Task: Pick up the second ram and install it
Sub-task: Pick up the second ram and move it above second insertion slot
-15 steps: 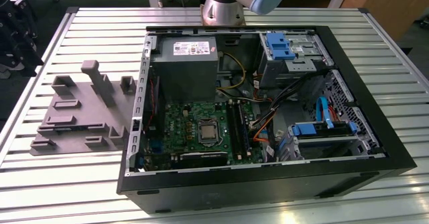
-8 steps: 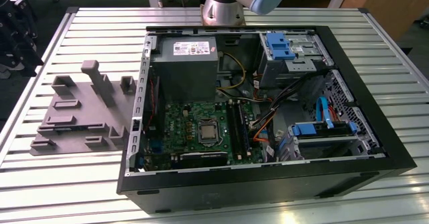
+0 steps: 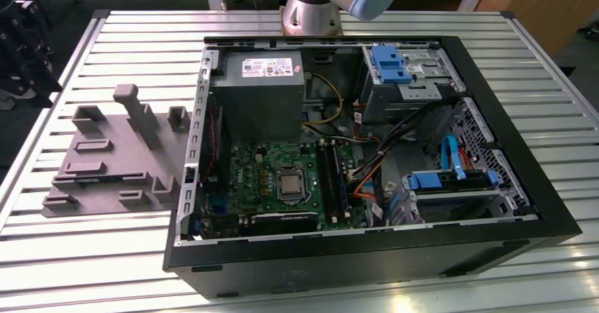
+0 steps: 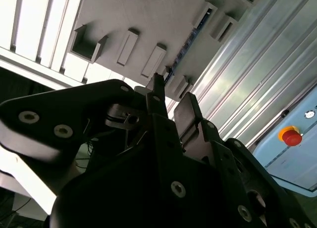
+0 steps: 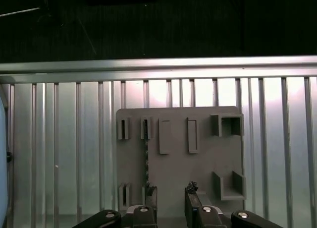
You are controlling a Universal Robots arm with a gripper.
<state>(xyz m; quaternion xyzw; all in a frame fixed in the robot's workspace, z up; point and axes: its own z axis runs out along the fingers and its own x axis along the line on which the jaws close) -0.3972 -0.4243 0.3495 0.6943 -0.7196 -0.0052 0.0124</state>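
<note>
one stick, the second ram (image 5: 146, 158), is seen standing on edge in the grey fixture (image 5: 178, 163) on the bench (image 5: 64, 153). the claw (image 5: 171, 192) is held released above, empty. pick-up is judged in hand; alignment astride the thin edge is called for.

Upright blocks (image 5: 229, 125) stud the grey fixture (image 5: 178, 161) under the end effector (image 5: 171, 196); the slatted table (image 5: 64, 153) around lies bare.

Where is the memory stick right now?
In the first wrist view the memory stick sits on edge in the grey fixture; the fixture lies on the table, at the exterior view's left of the open computer case.
</note>
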